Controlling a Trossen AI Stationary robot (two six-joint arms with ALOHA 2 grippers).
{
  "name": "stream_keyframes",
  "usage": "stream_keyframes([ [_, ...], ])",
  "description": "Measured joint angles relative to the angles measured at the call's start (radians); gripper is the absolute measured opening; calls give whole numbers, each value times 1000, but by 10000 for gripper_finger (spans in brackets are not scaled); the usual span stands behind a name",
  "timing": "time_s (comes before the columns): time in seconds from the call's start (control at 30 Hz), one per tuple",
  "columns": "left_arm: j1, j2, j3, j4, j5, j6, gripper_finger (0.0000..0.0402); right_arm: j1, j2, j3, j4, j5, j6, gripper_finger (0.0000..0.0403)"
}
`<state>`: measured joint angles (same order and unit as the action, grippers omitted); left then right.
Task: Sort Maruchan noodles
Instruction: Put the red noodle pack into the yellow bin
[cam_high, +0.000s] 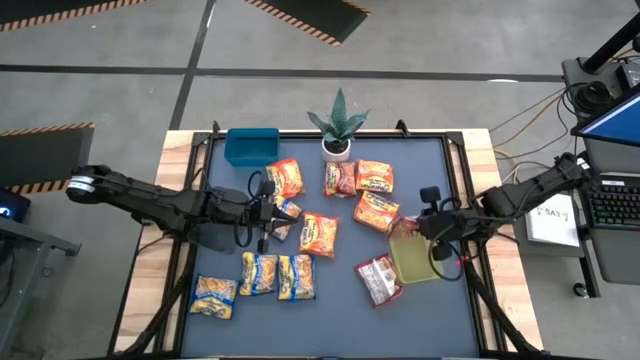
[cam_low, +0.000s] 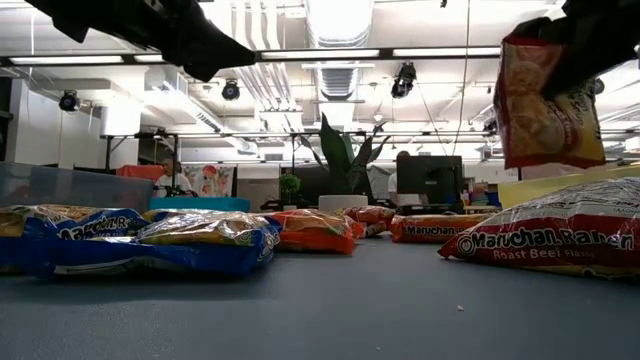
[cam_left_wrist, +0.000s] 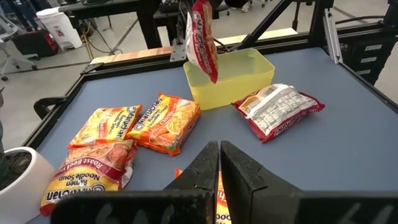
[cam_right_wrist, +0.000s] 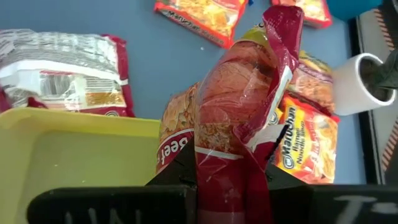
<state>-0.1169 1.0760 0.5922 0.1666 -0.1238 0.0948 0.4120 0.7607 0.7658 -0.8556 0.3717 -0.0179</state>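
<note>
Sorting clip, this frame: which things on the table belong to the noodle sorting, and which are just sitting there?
Part of the job:
- ramen packets scattered on the mat
- red packet, held by the right gripper over the yellow-green bin
- blue bin
- left gripper, shut and empty

Just there:
- potted plant

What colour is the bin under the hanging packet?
Yellow bin, clearest in the left wrist view.

Two dark, near-black jointed arms. Left arm (cam_high: 150, 198): light grey rounded cap at rear joint, black cable looped near wrist. Right arm (cam_high: 520, 195): black cables along links. Left pincer (cam_left_wrist: 219, 163): matte black wedge-shaped fingers.
</note>
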Motion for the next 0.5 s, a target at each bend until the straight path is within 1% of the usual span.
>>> stream_keyframes([
  [0.27,0,0,0,-5,0,0,0,1,40,0,-5,23,16,33],
  [0.5,0,0,0,-4,0,-1,0,1,111,0,-7,24,18,33],
])
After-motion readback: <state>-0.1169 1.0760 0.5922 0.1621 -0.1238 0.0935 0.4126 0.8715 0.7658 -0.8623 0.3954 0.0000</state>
